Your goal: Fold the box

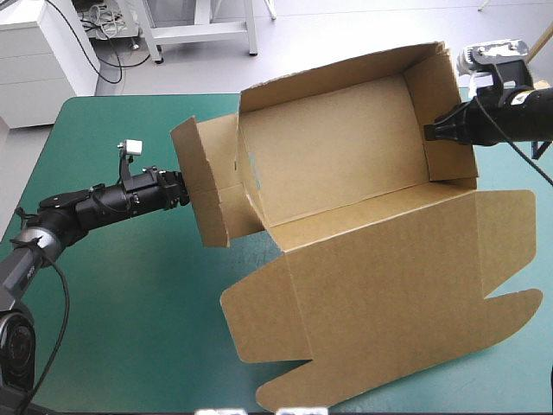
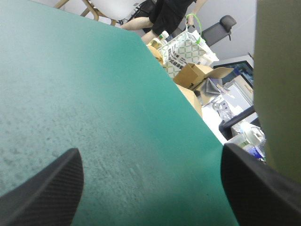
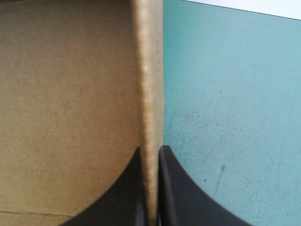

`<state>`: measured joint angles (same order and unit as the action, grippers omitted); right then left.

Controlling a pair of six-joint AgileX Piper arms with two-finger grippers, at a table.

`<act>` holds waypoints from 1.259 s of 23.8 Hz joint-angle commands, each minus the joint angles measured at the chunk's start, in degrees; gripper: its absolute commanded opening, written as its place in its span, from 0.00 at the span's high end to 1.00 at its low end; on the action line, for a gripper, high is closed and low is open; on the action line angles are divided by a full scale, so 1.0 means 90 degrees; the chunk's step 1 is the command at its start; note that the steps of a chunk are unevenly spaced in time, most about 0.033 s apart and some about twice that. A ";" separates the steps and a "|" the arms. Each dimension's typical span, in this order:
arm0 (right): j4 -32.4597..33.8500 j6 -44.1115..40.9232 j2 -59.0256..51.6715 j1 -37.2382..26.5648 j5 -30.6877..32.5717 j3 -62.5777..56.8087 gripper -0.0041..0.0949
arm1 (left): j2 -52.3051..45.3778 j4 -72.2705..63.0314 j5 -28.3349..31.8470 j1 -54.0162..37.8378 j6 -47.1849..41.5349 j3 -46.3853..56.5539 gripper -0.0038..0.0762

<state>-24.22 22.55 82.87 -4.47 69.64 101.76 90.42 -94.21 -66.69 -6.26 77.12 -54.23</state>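
- On the left of the teal-green-covered bench [image 1: 130, 285], the left gripper [image 1: 184, 192] is at the outer face of the box's left end flap [image 1: 203, 186]. Its broad black fingers [image 2: 47, 188] stand wide apart and hold nothing, with the board's edge just beside one of them. I judge it is placed to push or catch that flap.
- Over mid-bench the right gripper holds up the brown cardboard box [image 1: 346, 164], a cut sheet half made into an open tray. Its walls are raised, and the left end flaps lean outward, not yet tucked.
- Further right, the right gripper [image 1: 429, 131] has its fingers [image 3: 178, 188] all but closed on the right end wall [image 1: 445, 112], probably to steady the tray.
- Nearer the robot, the flat lid panel [image 1: 389, 294] slopes down above the cover and could snag if the tray is turned.
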 commanded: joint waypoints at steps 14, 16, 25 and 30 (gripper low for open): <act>0.1609 -0.1451 -0.0056 0.1756 -0.1979 0.0179 0.97 | -0.1646 -0.0757 -0.0753 0.0532 -0.0168 -0.0381 0.24; 0.2038 -0.1763 -0.0030 0.2060 -0.2087 0.0179 0.97 | -0.1733 -0.0812 -0.0753 0.0532 -0.0240 -0.0395 0.24; 0.2376 -0.1976 -0.0030 0.2259 -0.2127 0.0179 0.97 | -0.1860 -0.0819 -0.0753 0.0634 -0.0328 -0.0445 0.24; 0.2331 -0.1976 -0.0030 0.2259 -0.2113 0.0179 0.97 | -0.1904 -0.0807 -0.0753 0.0800 -0.0301 -0.0445 0.24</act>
<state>-1.61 5.35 84.50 15.76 54.88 101.67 75.15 -95.46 -67.92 -0.16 74.32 -56.44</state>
